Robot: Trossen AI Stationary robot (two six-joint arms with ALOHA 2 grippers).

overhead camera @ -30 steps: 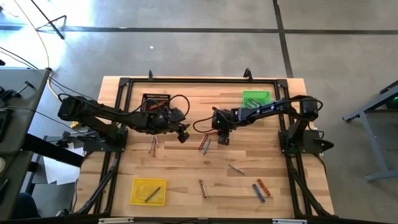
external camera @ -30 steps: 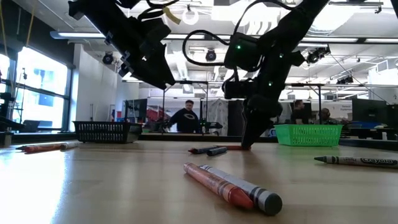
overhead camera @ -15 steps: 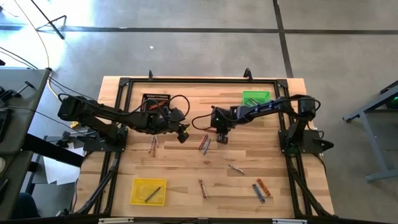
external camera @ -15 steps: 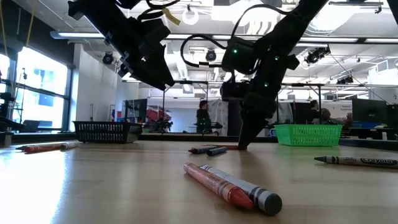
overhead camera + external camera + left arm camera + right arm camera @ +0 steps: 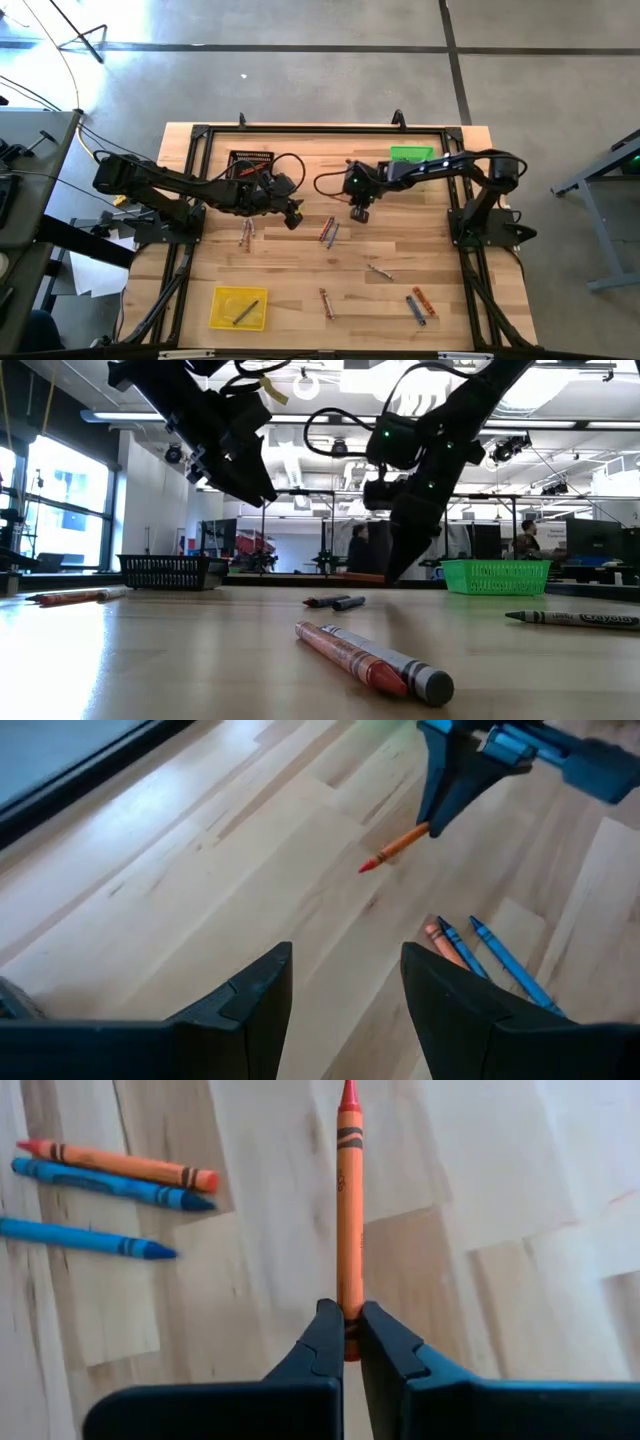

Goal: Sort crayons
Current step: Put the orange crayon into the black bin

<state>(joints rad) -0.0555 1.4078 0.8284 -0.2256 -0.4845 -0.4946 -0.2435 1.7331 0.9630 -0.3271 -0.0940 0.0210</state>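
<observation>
A grey concrete floor [image 5: 300,80] with dark seams surrounds the wooden table [image 5: 290,270]. A grey bench [image 5: 30,180] stands at 9 o'clock. Bright windows [image 5: 60,500] light one side; ceiling ducts [image 5: 330,455] and desks [image 5: 590,575] fill the workshop behind.

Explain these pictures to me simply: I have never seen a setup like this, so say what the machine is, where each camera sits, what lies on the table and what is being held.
This is a robot with two dark arms at a wooden table, each ending in a two-finger gripper. One picture looks straight down, one looks level across the tabletop, and two come from cameras on the wrists.

The right gripper is shut on an orange crayon, lifted off the table. The left gripper is open and empty, above the table nearby.

Loose crayons lie scattered on the wood. Three trays stand there: a black tray, a green tray, and a yellow tray with one crayon in it.
</observation>
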